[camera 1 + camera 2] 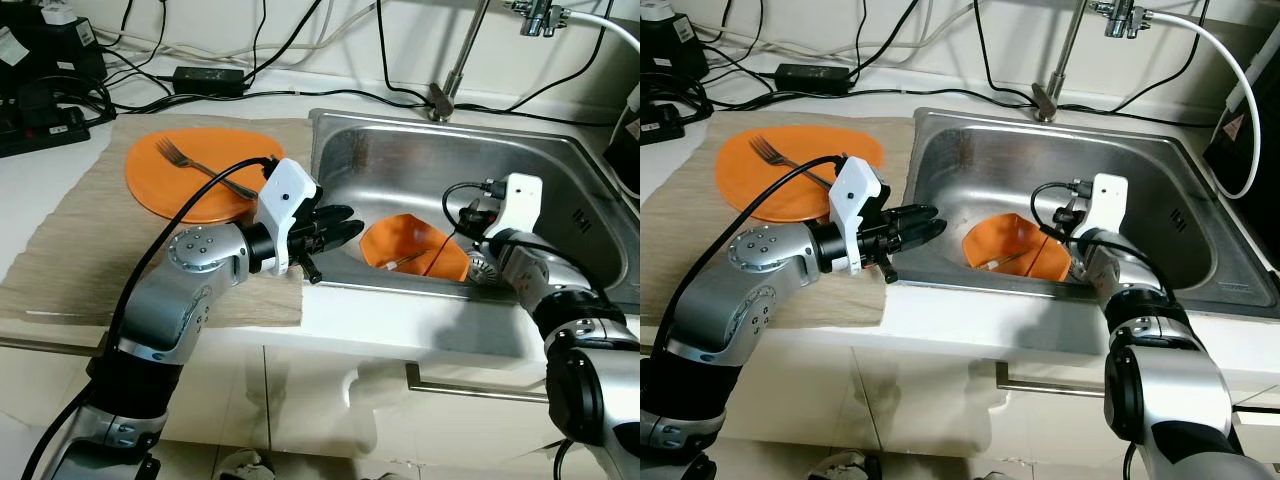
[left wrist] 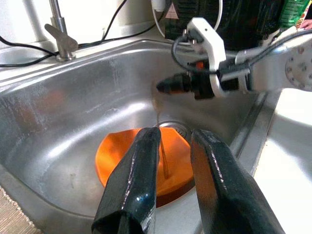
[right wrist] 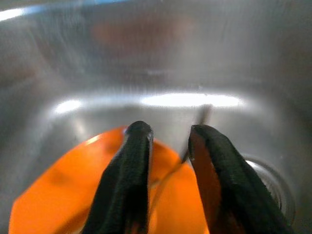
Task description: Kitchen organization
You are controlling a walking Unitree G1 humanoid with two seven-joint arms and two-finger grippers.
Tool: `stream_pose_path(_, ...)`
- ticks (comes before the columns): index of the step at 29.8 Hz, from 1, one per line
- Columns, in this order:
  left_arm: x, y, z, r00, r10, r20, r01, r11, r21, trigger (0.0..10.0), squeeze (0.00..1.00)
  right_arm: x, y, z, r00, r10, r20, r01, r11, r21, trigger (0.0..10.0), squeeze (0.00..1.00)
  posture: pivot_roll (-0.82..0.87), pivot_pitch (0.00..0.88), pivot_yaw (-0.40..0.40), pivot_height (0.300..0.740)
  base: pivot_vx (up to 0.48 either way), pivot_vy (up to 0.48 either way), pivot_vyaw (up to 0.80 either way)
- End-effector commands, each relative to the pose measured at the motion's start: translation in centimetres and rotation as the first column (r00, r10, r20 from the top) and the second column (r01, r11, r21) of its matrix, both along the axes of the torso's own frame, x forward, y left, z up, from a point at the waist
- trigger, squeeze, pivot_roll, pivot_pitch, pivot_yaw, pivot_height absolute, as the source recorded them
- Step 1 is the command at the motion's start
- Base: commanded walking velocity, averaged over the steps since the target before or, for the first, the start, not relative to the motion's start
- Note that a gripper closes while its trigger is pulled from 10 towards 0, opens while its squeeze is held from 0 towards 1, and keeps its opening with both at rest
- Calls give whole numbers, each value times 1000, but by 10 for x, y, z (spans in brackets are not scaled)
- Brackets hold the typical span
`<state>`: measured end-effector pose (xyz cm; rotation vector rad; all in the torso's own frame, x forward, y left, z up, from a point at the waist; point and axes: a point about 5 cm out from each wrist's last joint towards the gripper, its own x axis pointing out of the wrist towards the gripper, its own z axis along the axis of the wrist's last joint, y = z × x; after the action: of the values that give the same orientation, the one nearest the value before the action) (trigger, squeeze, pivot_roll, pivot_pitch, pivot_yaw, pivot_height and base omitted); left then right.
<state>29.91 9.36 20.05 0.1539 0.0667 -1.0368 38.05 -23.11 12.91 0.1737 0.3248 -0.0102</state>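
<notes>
1. Sink (image 1: 560, 190), a steel basin set into a white counter, holds an orange bowl (image 1: 400, 240) low at about 7 o'clock of the basin floor, close against the near wall, just beside the drain (image 2: 171, 127).
2. Left gripper (image 1: 345, 225) reaches over the sink's left rim toward 3 o'clock, its fingers (image 2: 134, 185) a narrow gap apart and holding nothing, above the bowl's left edge.
3. Right gripper (image 3: 168, 146) dips into the basin from the near rim, pointing toward 11 o'clock; its fingers are narrowly parted over the bowl, with a thin utensil handle (image 3: 168, 175) lying between them, whether gripped I cannot tell.
4. Mat (image 1: 60, 250) at 9 o'clock of the sink carries an orange plate (image 1: 160, 185) with a fork (image 1: 205, 167) across it.
5. Open basin floor lies toward 12 and 3 o'clock.
</notes>
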Motion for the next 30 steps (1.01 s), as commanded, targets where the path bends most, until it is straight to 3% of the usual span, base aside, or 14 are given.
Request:
stream_pose_path(1, 0, -2, 9, 1000, -11, 27, 11, 1000, 3, 10000, 0, 1, -5, 5, 1000, -16, 17, 16, 1000, 0, 10000, 1000, 33, 0, -71, 740, 0, 0, 0)
stream_pose_path(5, 1, 0, 11, 999, 6, 39, -6, 1000, -5, 10000, 0, 3, -10, 12, 998, -2, 57, 7, 997, -75, 10000, 1000, 37, 0, -70, 740, 0, 0, 0)
stream_pose_path(6, 5, 4, 14, 998, 44, 54, -44, 999, -14, 10000, 0, 5, -13, 25, 992, 29, 120, -14, 992, -126, 10000, 537, 38, 0, -71, 740, 0, 0, 0)
stream_pose_path(7, 7, 6, 15, 996, 63, 63, -62, 998, -19, 10000, 0, 6, -13, 29, 989, 43, 141, -25, 992, -127, 10000, 0, 41, 0, -72, 740, 0, 0, 0)
stream_pose_path(10, 16, 17, 21, 986, 152, 75, -150, 988, -34, 10000, 0, 9, -15, 44, 978, 82, 193, -58, 990, -126, 10000, 0, 44, 0, -73, 740, 0, 0, 0)
stream_pose_path(12, 28, 38, 32, 947, 291, 134, -290, 957, -26, 10000, 0, 11, -11, 57, 956, 134, 259, -104, 987, -126, 10000, 0, 51, 0, -75, 740, 0, 0, 0)
stream_pose_path(14, 31, 44, 34, 934, 328, 144, -328, 944, -22, 10000, 0, 11, -9, 59, 950, 152, 272, -121, 985, -126, 10000, 0, 52, 0, -75, 740, 0, 0, 0)
stream_pose_path(17, 43, 77, 44, 860, 479, 174, -485, 874, -11, 10000, 0, 7, 10, 58, 914, 253, 316, -224, 966, -126, 10000, 0, 56, 0, -78, 740, 0, 0, 0)
stream_pose_path(20, 51, 114, 43, 767, 619, 170, -636, 769, 69, 10000, 0, 0, 27, 52, 886, 320, 335, -295, 947, -127, 10000, 0, 61, 0, -81, 740, 0, 0, 0)
stream_pose_path(23, 53, 124, 40, 742, 652, 154, -668, 738, 94, 10000, 0, -2, 32, 50, 882, 330, 337, -307, 944, -122, 10000, 0, 63, 4, -82, 740, 0, 0, 0)
stream_pose_path(24, 53, 136, 36, 726, 682, 87, -687, 717, 116, 10000, 1000, -6, 41, 45, 875, 351, 335, -331, 936, -116, 10000, 0, 63, 5, -81, 740, 0, 0, 0)
stream_pose_path(27, 53, 138, 36, 734, 678, 50, -679, 727, 106, 10000, 1000, -10, 48, 42, 866, 375, 332, -354, 927, -125, 10000, 0, 66, 9, -80, 740, 0, 0, 0)
stream_pose_path(30, 54, 138, 43, 776, 626, 72, -630, 770, 101, 10000, 1000, -18, 61, 41, 828, 445, 340, -422, 895, -144, 10000, 0, 68, 9, -78, 740, 0, 0, 0)
